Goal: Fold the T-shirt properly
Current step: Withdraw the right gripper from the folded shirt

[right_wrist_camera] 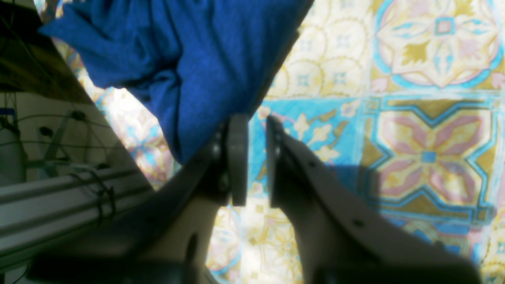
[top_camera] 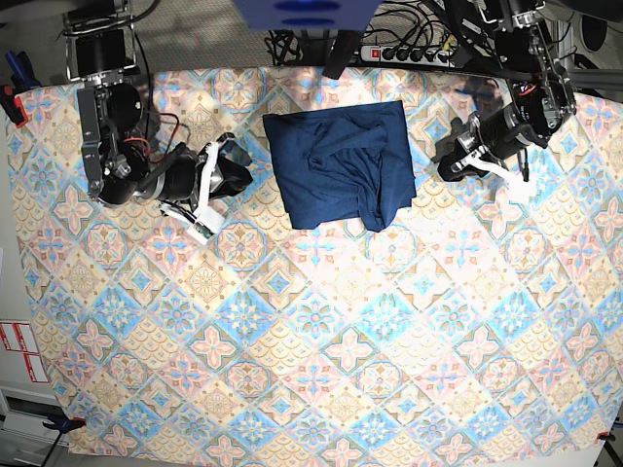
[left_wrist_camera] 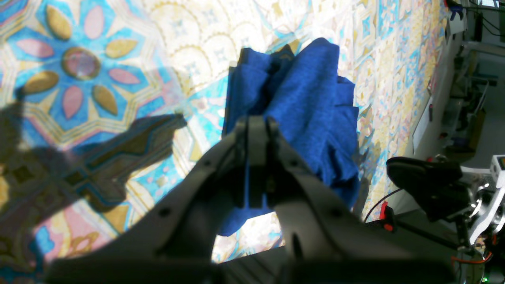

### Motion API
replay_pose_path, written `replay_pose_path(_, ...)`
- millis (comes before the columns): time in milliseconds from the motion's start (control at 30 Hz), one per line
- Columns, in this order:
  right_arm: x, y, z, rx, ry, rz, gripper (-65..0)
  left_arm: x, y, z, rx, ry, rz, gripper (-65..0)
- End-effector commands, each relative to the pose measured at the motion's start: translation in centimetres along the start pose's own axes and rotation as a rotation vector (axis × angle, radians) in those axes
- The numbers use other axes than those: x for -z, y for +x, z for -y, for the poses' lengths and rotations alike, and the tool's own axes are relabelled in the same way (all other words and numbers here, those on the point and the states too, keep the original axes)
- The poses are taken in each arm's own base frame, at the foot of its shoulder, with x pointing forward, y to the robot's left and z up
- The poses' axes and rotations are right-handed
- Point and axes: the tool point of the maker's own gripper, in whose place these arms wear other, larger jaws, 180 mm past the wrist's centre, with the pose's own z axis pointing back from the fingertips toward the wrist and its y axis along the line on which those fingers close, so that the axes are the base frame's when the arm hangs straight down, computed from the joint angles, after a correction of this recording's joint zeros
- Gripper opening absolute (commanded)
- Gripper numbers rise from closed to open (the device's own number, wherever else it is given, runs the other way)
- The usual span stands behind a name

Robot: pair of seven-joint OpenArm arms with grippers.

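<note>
At upper centre of the base view, the rumpled T-shirt (top_camera: 336, 165) wants gentle smoothing; left end effector (left_wrist_camera: 258, 123) pressed together, right end effector (right_wrist_camera: 257, 123) slightly parted, both empty.

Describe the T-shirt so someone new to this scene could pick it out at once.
Start with the patterned tablecloth covering the table; near its far edge, between the two arms, lies the T-shirt. It is a plain dark blue, partly folded garment, the only unpatterned fabric there.
</note>
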Motion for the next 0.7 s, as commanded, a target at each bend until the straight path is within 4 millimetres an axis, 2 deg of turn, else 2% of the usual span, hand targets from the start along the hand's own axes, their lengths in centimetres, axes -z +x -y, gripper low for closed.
replay_pose_path(0,-0.6,1.5,0.2,-0.020,-0.002,0.048,-57.3,-0.3,0.9,0.7,0.015,-0.024,0.027,-65.0)
replay_pose_path(367,-0.4,1.0,0.0,-0.012,0.003,0.039,-57.5,-0.3,1.0,0.8,0.019,-0.028,0.032,-65.0)
replay_pose_path(500,-0.3,0.5,-0.1,-0.004,0.007,0.030,-60.9,-0.4,1.0,0.8,0.018,-0.026,0.032,-65.0)
replay_pose_path(667,-0.5,-1.2,1.7,-0.060,-0.098,-0.069,-61.1,-0.4,1.0,0.7,0.016,-0.026,0.031,-65.0)
